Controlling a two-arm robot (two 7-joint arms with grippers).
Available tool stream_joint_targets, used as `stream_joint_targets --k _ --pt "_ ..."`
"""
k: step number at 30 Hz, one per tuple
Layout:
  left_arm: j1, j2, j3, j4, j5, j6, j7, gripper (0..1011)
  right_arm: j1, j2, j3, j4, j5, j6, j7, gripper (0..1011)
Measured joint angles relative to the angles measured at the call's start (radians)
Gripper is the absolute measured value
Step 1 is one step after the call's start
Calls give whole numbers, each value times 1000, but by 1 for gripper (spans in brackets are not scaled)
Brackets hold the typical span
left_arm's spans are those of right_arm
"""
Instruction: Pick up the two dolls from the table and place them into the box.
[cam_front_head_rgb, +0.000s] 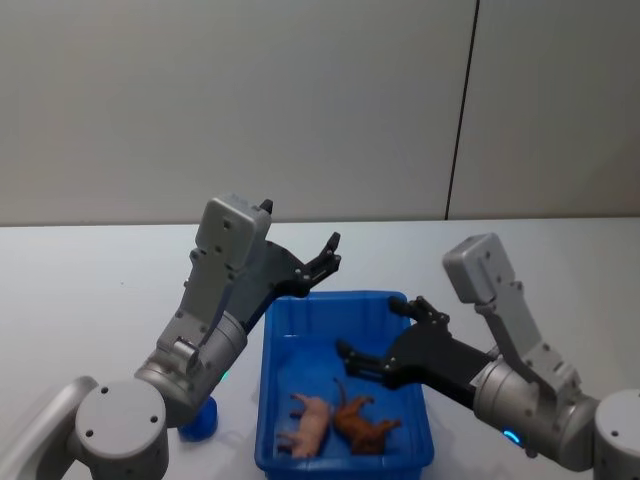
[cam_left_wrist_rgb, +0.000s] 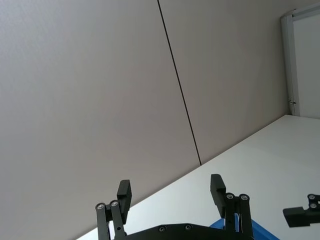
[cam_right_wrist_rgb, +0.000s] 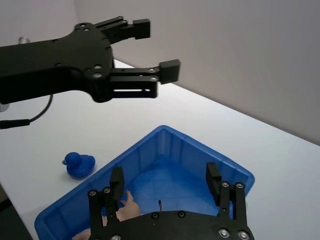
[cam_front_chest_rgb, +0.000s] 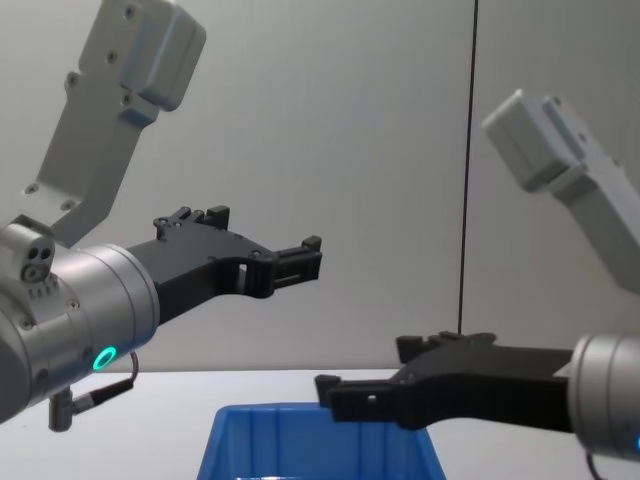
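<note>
Both dolls, the pink one (cam_front_head_rgb: 310, 425) and the brown one (cam_front_head_rgb: 365, 430), lie in the box (cam_front_head_rgb: 275, 340), below the right fingers (cam_front_head_rgb: 355, 353), which are wide and empty. The left fingers (cam_front_head_rgb: 330, 245) hang wide above the far rim. Placing seems finished; the next move, I think, is only to pull both arms away.

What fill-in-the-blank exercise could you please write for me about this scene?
The pink doll and the brown doll lie ____ the box.
Both the left gripper and the right gripper have their fingers ____.
A small blue toy stands on the table to the robot's ____ of the box.
Missing words: inside; open; left.
</note>
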Motion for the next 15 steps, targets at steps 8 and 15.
stream_joint_targets --k 8,15 --pt "0 0 0 0 0 0 0 1001 -16 37 32 -14 50 -11 -16 1001" --pt "0 0 0 0 0 0 0 1001 -48 89 71 -29 101 -42 -26 1001"
